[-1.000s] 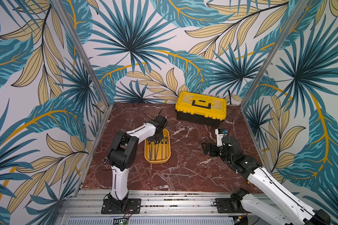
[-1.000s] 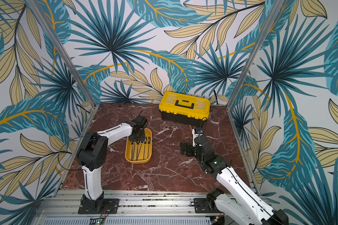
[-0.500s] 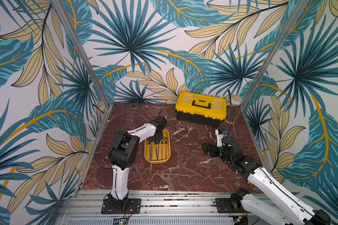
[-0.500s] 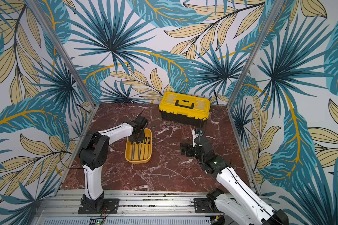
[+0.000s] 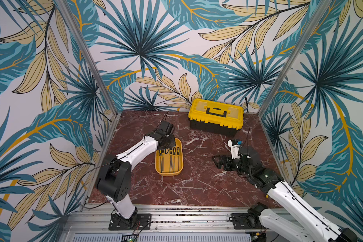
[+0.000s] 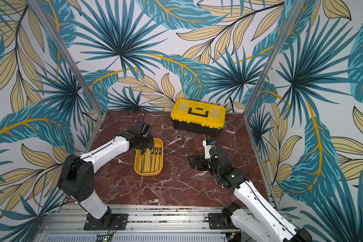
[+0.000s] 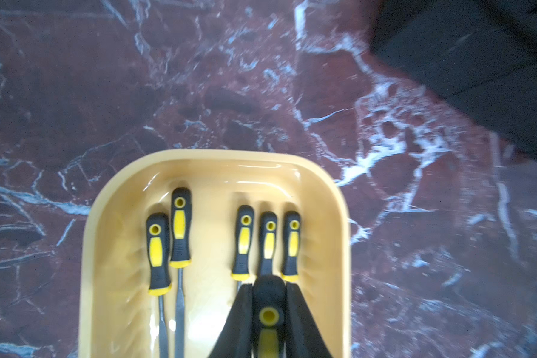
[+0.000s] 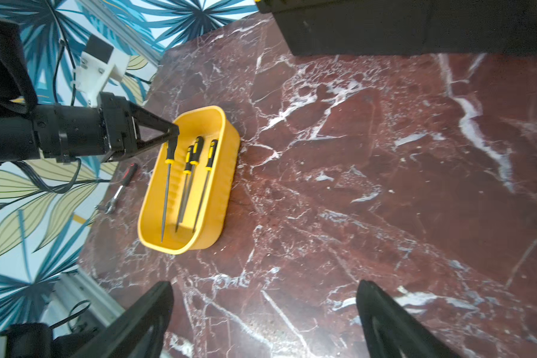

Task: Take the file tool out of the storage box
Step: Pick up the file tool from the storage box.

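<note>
Tabletop [image 5: 197, 188] in both top views: your storage box [image 5: 169, 173] sits around 9 o'clock from the middle, and the black-and-yellow toolbox [image 5: 215, 114] is back at 1 o'clock. You've got your left gripper [image 5: 166, 144] over the box's 12 o'clock end. Your right gripper [image 6: 194, 162] is well apart, off the box's 3 o'clock side.

Left wrist view: jaws pinched tight on the file tool [image 7: 268, 299] by its handle, with five other files [image 7: 180, 229] lying in the box underneath.

Right wrist view: your right jaws are spread wide with nothing between them. The gripped file slants down with its tip inside the box, and a small wrench [image 8: 120, 187] lies just beside it.
</note>
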